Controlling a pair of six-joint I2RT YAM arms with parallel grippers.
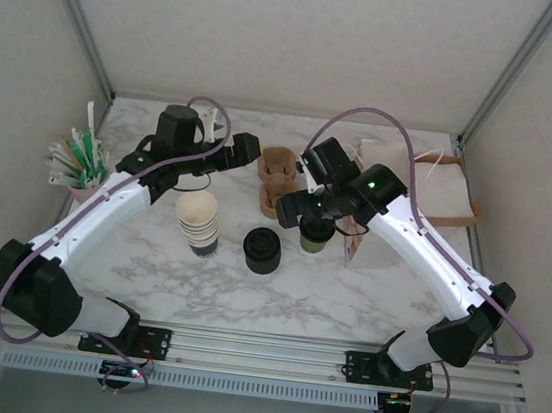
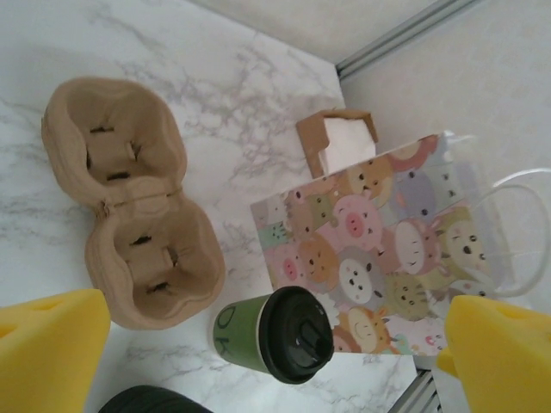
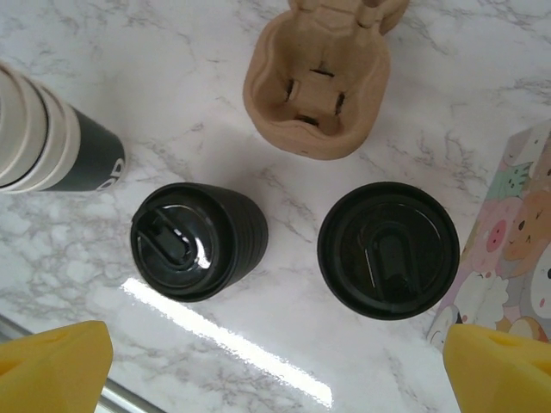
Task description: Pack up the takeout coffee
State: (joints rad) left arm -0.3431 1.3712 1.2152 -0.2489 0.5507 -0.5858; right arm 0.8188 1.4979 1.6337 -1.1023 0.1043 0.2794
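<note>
The left end effector (image 2: 275,351) has its yellow fingers (image 2: 52,348) spread wide. The takeout coffee (image 2: 274,334), with green wall and black lid, sits ahead between them and touches neither. The pulp carrier (image 2: 129,202) lies ahead-left on the table (image 2: 250,103). The animal-print bag (image 2: 387,249) is ahead-right.

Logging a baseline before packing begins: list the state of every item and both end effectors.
takeout coffee: upright on the table, lid on, not held.
cup carrier: both wells empty.
stack of black lids: upright, untouched.
paper cup stack: upright, lidless.
printed bag: standing beside the coffee.
left end effector: open, empty.
right end effector: open, empty.
</note>
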